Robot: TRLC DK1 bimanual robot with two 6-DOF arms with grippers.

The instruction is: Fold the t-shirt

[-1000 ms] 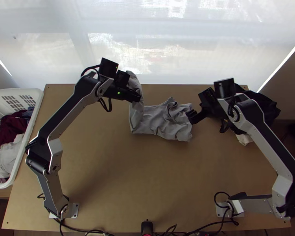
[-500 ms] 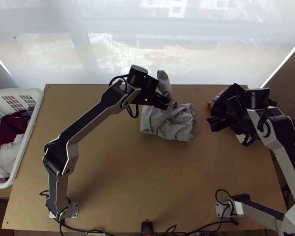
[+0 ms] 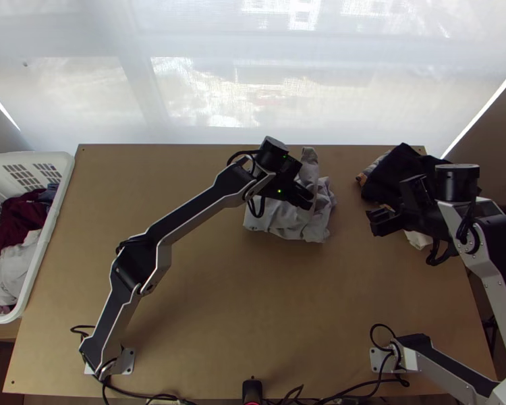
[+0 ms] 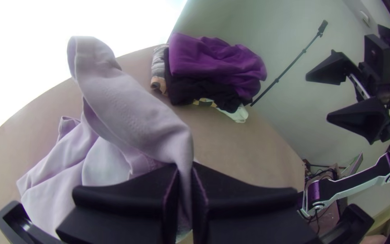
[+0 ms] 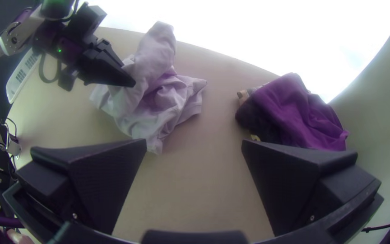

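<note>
The grey t-shirt (image 3: 287,219) lies bunched near the table's far edge, one part lifted and laid toward the right. My left gripper (image 3: 308,197) is over it. In the left wrist view, the left gripper (image 4: 185,180) is shut on a narrow fold of the t-shirt (image 4: 132,113), whose rolled end stands up beyond the fingers. Off to the right of the cloth is my right gripper (image 3: 376,221), holding nothing. Seen from its own wrist, the right gripper (image 5: 194,147) has its fingers wide apart, with the bunched t-shirt (image 5: 159,99) beyond them.
A pile of dark folded clothes (image 3: 401,175) is at the table's far right corner, close behind the right gripper. A white laundry basket (image 3: 50,223) with clothes stands at the left. Cables run along the near edge of the table (image 3: 253,324).
The left gripper has moved right and a little nearer, carrying the held part of the t-shirt over the rest. The right gripper has moved away from the t-shirt to the right.
</note>
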